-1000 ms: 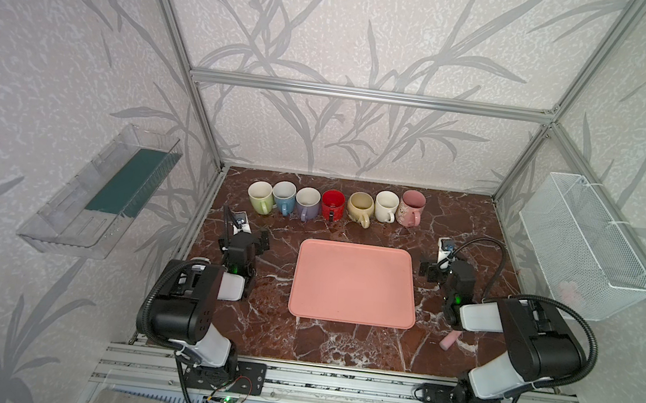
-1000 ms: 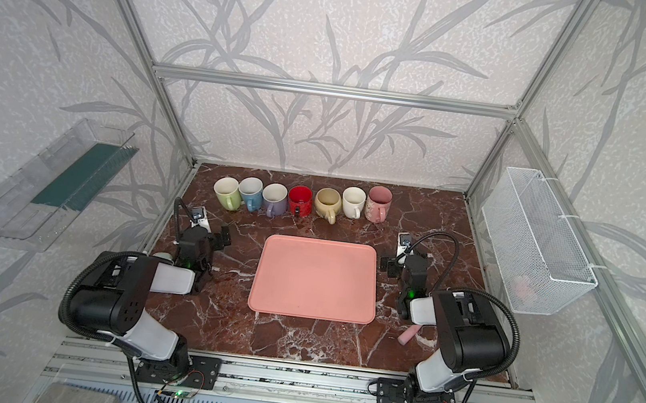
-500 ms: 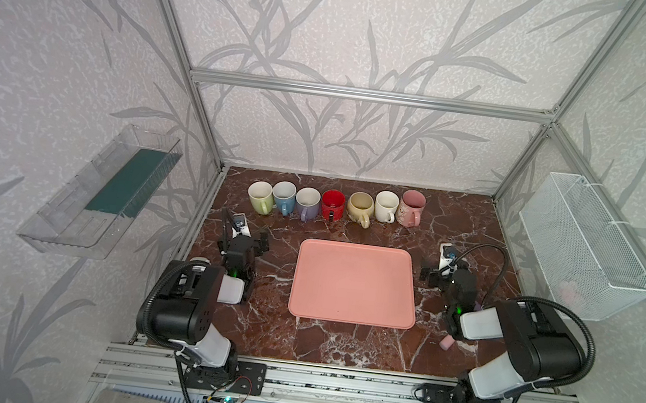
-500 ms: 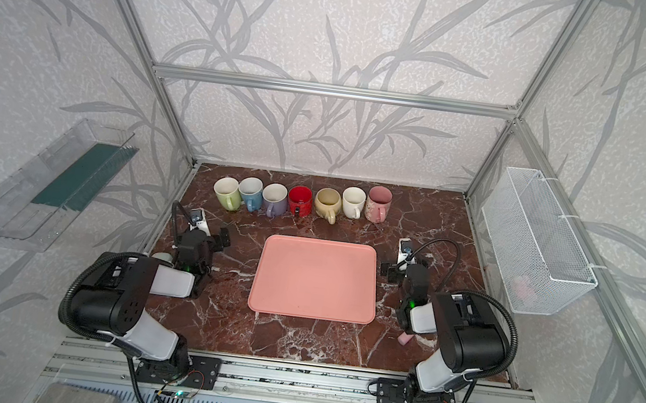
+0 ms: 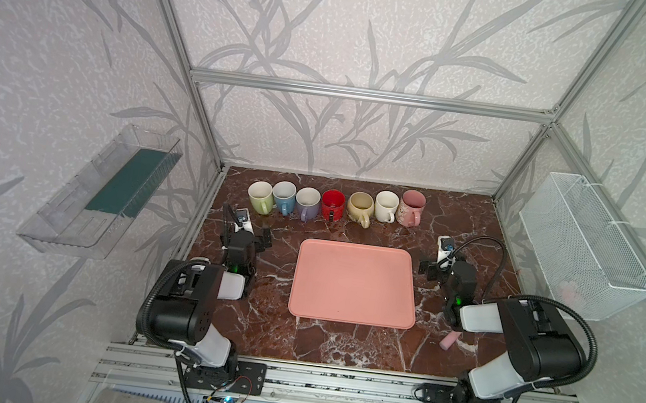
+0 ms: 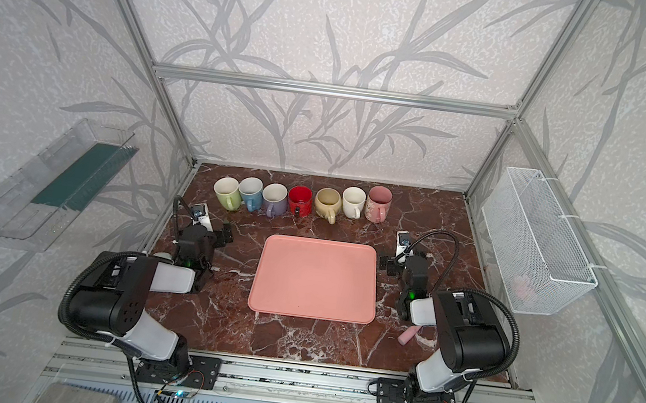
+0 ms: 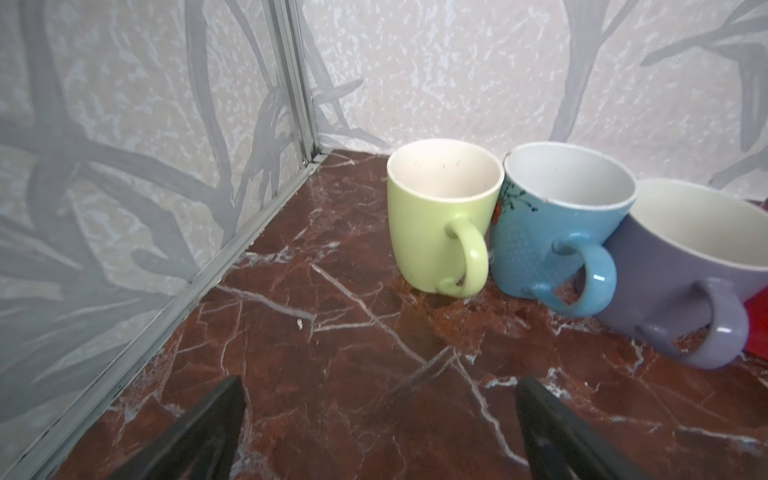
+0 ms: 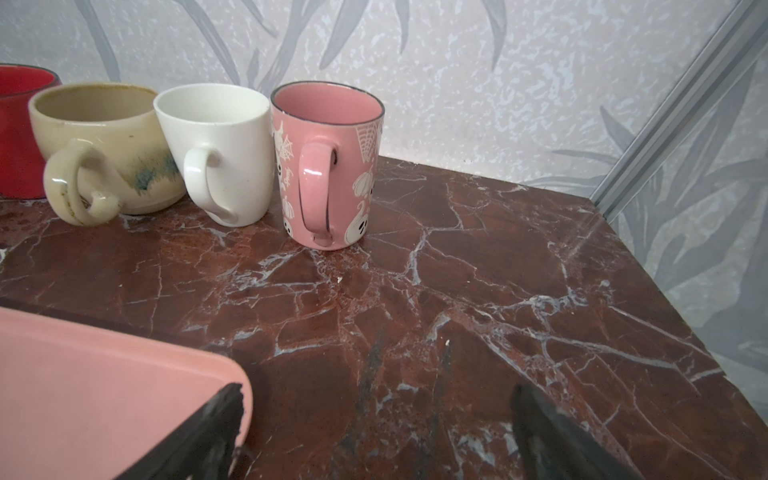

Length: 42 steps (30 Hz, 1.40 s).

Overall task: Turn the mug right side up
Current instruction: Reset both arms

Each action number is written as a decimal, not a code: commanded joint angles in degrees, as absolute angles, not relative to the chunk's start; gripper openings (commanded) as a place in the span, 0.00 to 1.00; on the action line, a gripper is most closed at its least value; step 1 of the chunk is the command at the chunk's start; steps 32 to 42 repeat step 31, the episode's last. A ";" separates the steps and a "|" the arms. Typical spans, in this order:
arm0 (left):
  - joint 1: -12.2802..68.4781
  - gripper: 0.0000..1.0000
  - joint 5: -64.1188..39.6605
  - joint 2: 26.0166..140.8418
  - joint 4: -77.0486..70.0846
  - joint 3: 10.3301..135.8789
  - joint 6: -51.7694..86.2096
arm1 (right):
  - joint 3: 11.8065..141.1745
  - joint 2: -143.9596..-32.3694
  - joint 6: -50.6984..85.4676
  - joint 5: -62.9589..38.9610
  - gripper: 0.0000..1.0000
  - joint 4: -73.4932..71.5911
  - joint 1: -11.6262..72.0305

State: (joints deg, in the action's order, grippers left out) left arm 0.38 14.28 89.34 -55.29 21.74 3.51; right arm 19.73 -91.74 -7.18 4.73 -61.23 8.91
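Several mugs stand in a row along the back of the marble table, all mouth up with handles toward the front: green (image 5: 259, 197), blue (image 5: 283, 197), purple (image 5: 307, 203), red (image 5: 332, 203), beige (image 5: 360, 208), white (image 5: 386, 206) and pink (image 5: 411, 208). No mug in view is upside down. My left gripper (image 5: 247, 231) rests left of the tray, open and empty, facing the green mug (image 7: 436, 216). My right gripper (image 5: 449, 264) rests right of the tray, open and empty, facing the pink mug (image 8: 328, 166). Only bare marble lies between each pair of fingers.
A pink tray (image 5: 353, 283) lies bare mid-table, its corner beside my right gripper's finger (image 8: 208, 432). A small pink cylinder (image 5: 449, 340) lies by the right arm. A wire basket (image 5: 584, 243) hangs on the right wall and a clear shelf (image 5: 104, 192) on the left.
Both wrists have shifted slightly on the spot, back and then forward again. The jaws stay open. Mugs and tray have not moved.
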 commanded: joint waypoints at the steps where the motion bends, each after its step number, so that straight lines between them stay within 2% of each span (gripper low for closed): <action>1: 0.76 0.99 14.95 90.35 -57.22 20.69 2.10 | 19.07 -91.20 -7.03 5.97 0.99 -61.15 9.07; 10: 0.15 0.99 11.80 89.69 -55.82 20.78 2.02 | 19.03 -91.27 -7.03 5.95 0.99 -61.33 9.05; 12: 0.34 0.99 13.90 89.52 -63.46 16.35 2.67 | 17.34 -91.55 -6.95 6.27 0.99 -64.61 9.06; 14: 0.22 0.99 17.71 91.16 -78.55 9.30 4.99 | 13.85 -92.55 -7.03 6.28 0.99 -71.93 9.05; 15: -0.44 0.99 16.61 90.89 -80.27 8.26 5.59 | 12.34 -93.24 -7.24 5.75 0.99 -75.40 9.05; 18: -0.47 0.99 16.11 89.57 -67.01 14.50 4.65 | 11.61 -93.64 -8.13 2.69 0.99 -77.87 9.05; 22: -0.25 0.99 14.84 87.20 -49.16 21.95 4.57 | 15.45 -92.18 -7.75 4.33 0.99 -68.86 9.05; 26: -0.10 0.99 14.84 90.39 -57.81 20.50 2.86 | 19.02 -91.41 -6.68 6.93 0.99 -61.44 9.05; 28: -0.14 0.99 15.31 88.62 -51.50 21.89 4.25 | 19.16 -91.47 -6.68 7.01 0.99 -61.42 9.06; 31: -0.09 0.99 15.18 90.45 -57.35 20.64 3.09 | 19.17 -91.40 -6.68 7.01 0.99 -61.35 9.07; 42: -0.09 0.99 15.18 90.45 -57.35 20.64 3.09 | 19.17 -91.40 -6.68 7.01 0.99 -61.35 9.07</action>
